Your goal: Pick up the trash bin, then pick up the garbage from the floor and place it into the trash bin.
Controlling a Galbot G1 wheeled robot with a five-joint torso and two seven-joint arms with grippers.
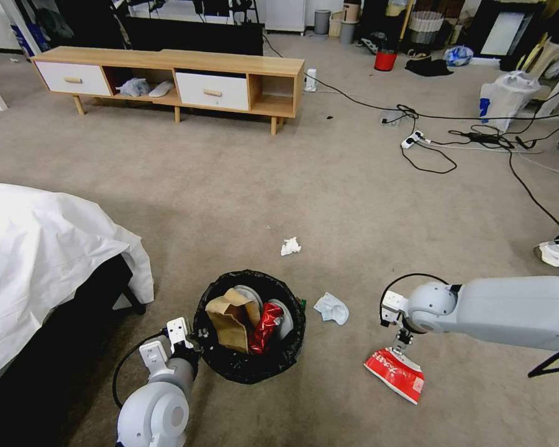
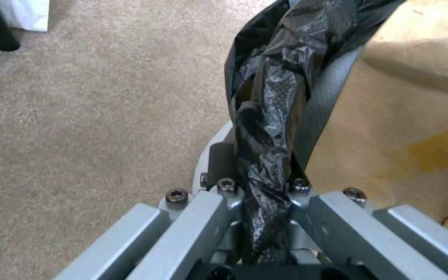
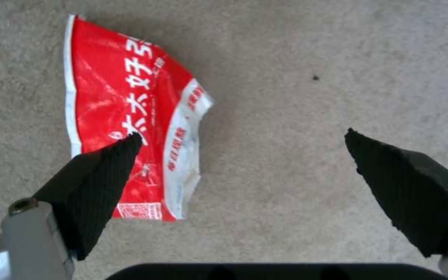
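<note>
The trash bin (image 1: 230,363), lined with a crinkly black bag, is low in the head view with a brown paper bag, a red can and other litter inside. My left gripper (image 1: 199,335) is shut on the bin's rim; the left wrist view shows the black bag (image 2: 265,155) pinched between its jaws. A flattened red-and-white carton (image 1: 396,374) lies on the carpet floor (image 1: 292,186) to the right. My right gripper (image 1: 402,344) hovers just above it, open, with one fingertip (image 3: 110,171) over the carton (image 3: 130,101). Two crumpled white tissues (image 1: 290,246) (image 1: 331,308) lie on the floor.
A bed with a white sheet (image 1: 37,261) stands close on the left. A low wooden cabinet (image 1: 174,77) is at the back. Black cables and a power strip (image 1: 453,139) trail across the floor at the right. A white plastic bag (image 1: 506,96) and a red bucket (image 1: 386,60) stand farther off.
</note>
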